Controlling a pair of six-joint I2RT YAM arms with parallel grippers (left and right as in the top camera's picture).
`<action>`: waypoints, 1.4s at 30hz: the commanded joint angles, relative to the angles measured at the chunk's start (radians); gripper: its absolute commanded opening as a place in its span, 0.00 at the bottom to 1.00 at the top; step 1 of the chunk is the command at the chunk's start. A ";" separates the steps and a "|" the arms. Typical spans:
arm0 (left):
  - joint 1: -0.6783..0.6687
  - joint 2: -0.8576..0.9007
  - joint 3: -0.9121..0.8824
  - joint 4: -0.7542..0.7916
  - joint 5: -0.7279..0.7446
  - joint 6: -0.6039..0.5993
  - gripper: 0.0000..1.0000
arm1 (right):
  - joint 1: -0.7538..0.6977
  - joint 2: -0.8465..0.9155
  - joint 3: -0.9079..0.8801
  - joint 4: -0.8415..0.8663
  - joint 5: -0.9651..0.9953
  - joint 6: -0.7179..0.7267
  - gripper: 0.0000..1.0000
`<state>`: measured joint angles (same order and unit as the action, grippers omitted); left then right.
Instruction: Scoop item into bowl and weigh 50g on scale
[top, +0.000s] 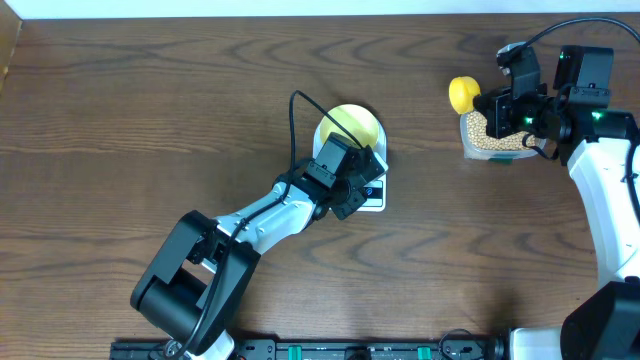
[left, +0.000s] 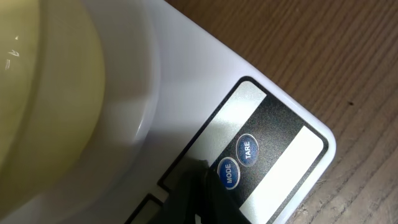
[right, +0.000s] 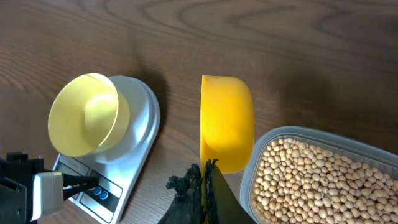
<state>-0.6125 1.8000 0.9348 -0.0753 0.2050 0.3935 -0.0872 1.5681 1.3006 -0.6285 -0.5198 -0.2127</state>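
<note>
Nearest, the left gripper (left: 205, 190), jaws pressed together and empty, rests its tip at one of the two round buttons (left: 227, 174) on the single scale (left: 205, 68), around the middle of the table (top: 150, 100). One pale yellow bowl (top: 350, 125) sits on the scale. Toward the far right corner, the right gripper (right: 205, 174) is clamped on one yellow scoop (right: 227, 121), just beside one clear container (right: 311, 130) of many beans (right: 311, 180).

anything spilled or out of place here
Nothing stands out. The beans all lie inside the clear container, none on the table. The bowl sits empty on the scale, and the right hand holds the yellow scoop beside the container.
</note>
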 joint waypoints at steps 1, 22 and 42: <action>-0.002 0.097 -0.048 -0.044 -0.032 -0.014 0.08 | 0.004 -0.018 0.020 -0.001 -0.003 -0.013 0.01; -0.006 0.110 -0.054 -0.062 -0.032 -0.058 0.08 | 0.004 -0.018 0.019 -0.001 -0.003 -0.013 0.01; -0.023 0.098 -0.053 -0.042 -0.034 -0.066 0.08 | 0.004 -0.018 0.019 -0.001 -0.003 -0.013 0.01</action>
<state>-0.6342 1.8046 0.9424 -0.0910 0.2039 0.3401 -0.0872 1.5681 1.3006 -0.6285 -0.5198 -0.2127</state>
